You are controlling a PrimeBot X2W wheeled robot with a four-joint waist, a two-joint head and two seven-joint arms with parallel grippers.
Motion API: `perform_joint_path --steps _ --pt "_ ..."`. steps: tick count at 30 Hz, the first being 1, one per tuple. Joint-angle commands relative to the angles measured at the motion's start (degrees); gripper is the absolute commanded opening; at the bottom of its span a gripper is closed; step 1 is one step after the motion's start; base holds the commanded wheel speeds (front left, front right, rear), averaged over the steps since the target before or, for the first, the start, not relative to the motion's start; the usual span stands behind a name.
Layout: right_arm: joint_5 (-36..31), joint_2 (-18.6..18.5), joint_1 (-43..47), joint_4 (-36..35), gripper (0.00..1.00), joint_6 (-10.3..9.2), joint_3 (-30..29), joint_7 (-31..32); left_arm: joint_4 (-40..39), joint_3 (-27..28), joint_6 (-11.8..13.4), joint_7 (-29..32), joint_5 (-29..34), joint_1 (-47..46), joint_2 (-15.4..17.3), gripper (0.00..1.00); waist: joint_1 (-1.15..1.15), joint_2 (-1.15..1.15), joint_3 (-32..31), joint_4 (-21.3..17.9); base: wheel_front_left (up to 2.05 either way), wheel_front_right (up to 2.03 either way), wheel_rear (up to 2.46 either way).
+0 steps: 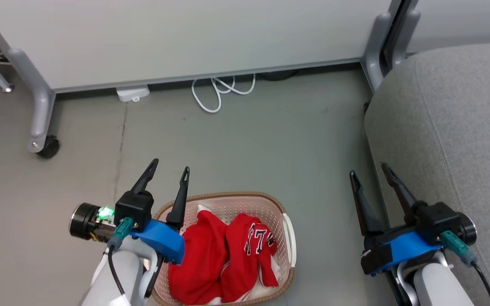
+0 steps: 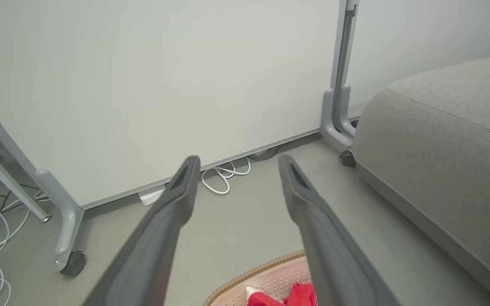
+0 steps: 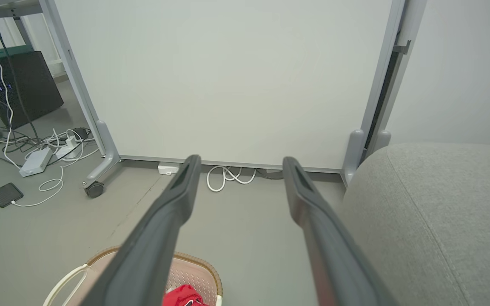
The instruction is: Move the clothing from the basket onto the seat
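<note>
**A:** Where is the clothing [image 1: 223,259]?
**B:** In the basket [image 1: 236,196]; crumpled red fabric with white trim; two soft folds side by side, each running from the far rim toward the near one; the right fold shows numbers.
**A:** And the basket?
**B:** Pale perforated plastic, brown braided rim, rounded corners; it stands on the smooth grey floor [image 1: 270,140], apart from the seat [image 1: 453,127], a rounded grey fabric cushion to its right.
**A:** The jaws?
**B:** Left jaws and right jaws are both spread wide, grasping nothing.

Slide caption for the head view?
Left gripper and right gripper open; red clothing in the basket, grey seat at right.
</note>
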Motion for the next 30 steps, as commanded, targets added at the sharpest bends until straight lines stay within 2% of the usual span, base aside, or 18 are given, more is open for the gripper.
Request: perform_joint_path --steps 1,12,20,24,30 --pt "-0.22 -0.24 -1.92 -0.70 1.00 0.00 -0.21 -0.18 1.75 -1.99 -0.37 -0.16 -0.66 -3.26 0.97 1.00 0.00 0.00 5.03 -2.77 0.00 0.00 0.00" --pt "0.82 -0.17 -7.77 -3.73 1.00 0.00 0.47 -0.18 15.15 -14.53 -0.26 -0.15 -8.77 -15.49 5.90 1.00 0.00 0.00 17.93 -8.54 0.00 0.00 0.00" --pt "0.74 -0.17 -9.34 -5.74 1.00 0.00 -0.58 -0.18 25.49 -22.01 -0.26 -0.16 -16.29 -22.08 6.01 1.00 0.00 0.00 24.76 -9.45 0.00 0.00 0.00" --pt "0.40 -0.17 -10.94 -7.48 1.00 0.00 -1.04 -0.17 31.68 -26.44 -0.26 2.25 -21.20 -26.66 5.67 1.00 0.00 0.00 29.76 -9.33 0.00 0.00 0.00" --pt "0.24 -0.18 -12.68 -9.09 1.00 0.00 -1.00 -0.18 34.97 -29.72 -0.26 6.33 -26.45 -29.95 5.98 1.00 0.00 0.00 34.30 -9.20 0.00 0.00 0.00"
